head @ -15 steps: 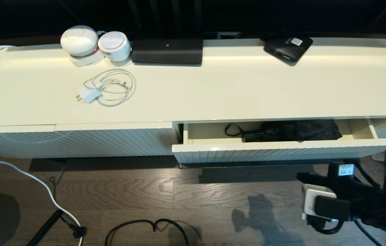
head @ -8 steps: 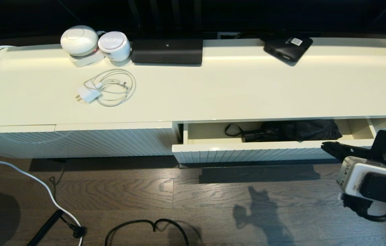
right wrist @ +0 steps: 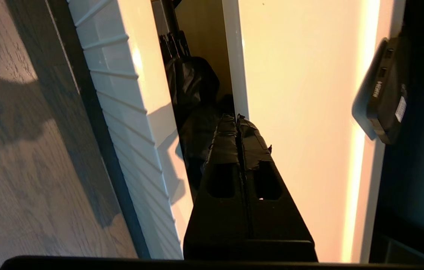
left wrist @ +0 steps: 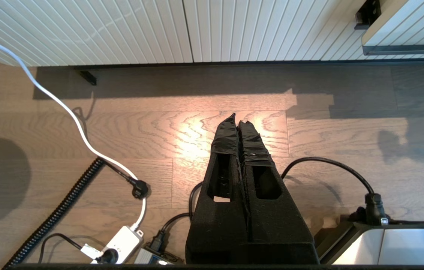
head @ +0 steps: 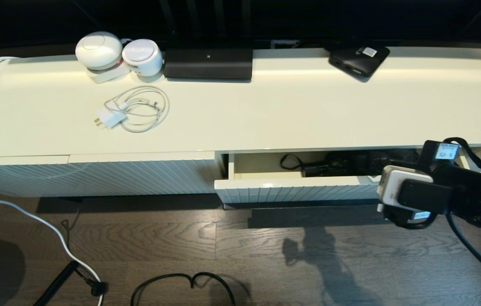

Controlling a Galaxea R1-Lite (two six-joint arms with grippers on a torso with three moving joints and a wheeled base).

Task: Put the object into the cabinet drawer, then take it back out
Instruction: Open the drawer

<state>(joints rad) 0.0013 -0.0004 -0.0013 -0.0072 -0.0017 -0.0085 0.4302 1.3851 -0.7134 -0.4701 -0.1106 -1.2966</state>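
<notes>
The black folding umbrella lies inside the open cream drawer, handle and wrist loop pointing left. Its right end is hidden behind my right arm. In the right wrist view, my right gripper is shut and empty. It hovers just above the umbrella's wrinkled fabric, between the ribbed drawer front and the cabinet top's edge. My left gripper is shut and empty, parked low over the wooden floor in front of the cabinet, out of the head view.
On the cabinet top sit a flat black box with a white sticker, a black bar speaker, two white round devices and a coiled white charger. Cables lie on the floor.
My right arm has risen a little from in front of the drawer at the right and swung left over the drawer's right part, now covering the umbrella's right end. The umbrella and drawer have not moved.
</notes>
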